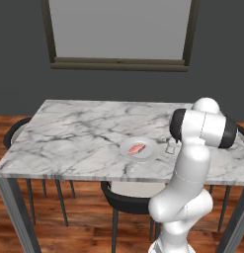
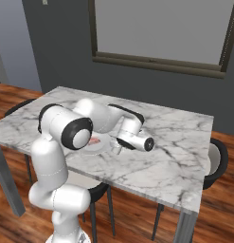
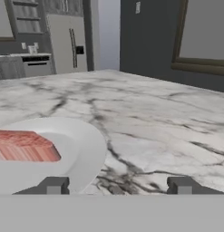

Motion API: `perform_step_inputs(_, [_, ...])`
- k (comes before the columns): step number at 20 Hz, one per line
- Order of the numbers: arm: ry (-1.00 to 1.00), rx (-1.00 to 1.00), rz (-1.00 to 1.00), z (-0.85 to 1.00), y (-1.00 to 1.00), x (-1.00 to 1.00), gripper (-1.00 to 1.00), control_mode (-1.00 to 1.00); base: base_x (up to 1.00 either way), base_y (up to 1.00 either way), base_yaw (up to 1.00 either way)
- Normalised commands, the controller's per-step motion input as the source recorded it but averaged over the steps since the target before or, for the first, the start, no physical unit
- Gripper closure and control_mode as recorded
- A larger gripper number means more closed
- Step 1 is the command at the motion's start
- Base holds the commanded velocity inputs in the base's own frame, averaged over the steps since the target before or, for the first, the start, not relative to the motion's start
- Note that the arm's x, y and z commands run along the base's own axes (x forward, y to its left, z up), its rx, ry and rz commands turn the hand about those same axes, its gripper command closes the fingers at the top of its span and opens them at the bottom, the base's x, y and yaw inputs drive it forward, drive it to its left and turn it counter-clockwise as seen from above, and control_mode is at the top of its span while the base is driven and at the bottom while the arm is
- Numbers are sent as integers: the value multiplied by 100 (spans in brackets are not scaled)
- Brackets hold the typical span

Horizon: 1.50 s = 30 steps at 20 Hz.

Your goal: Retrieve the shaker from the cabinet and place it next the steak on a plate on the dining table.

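Observation:
The shaker (image 1: 171, 145), a small pale bottle, stands upright on the dining table (image 1: 84, 133) just right of the plate (image 1: 149, 153). The pink steak (image 1: 137, 147) lies on that plate. My arm's elbow covers the space right of the shaker in the left base view. In the hand view my gripper (image 3: 118, 186) is low over the marble top and open. Its two fingertips (image 3: 52, 186) stand wide apart with nothing showing between them. The plate (image 3: 86, 149) with the steak (image 3: 23, 147) fills the left of that view, close to the left fingertip.
Dark chairs (image 1: 126, 200) are tucked under the table's near side and at its ends (image 2: 215, 161). A framed window (image 1: 118, 34) hangs on the dark wall behind. The table's left half is bare marble.

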Motion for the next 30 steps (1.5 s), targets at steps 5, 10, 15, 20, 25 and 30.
perform_step_inputs(5, [-19,-11,0,-35,63,-40,-100,-100,0,0,0])
perform_step_inputs(10, [-21,-10,0,-20,54,-50,-100,-100,0,0,0])
perform_step_inputs(15, [-13,-1,0,2,6,-34,-100,-100,0,0,0])
perform_step_inputs(20, [-7,0,0,29,-34,-17,-100,-100,0,0,0])
perform_step_inputs(25, [-4,0,3,44,-43,0,-100,-100,0,0,0])
perform_step_inputs(30, [-3,0,10,34,-11,0,-100,-100,0,0,0])
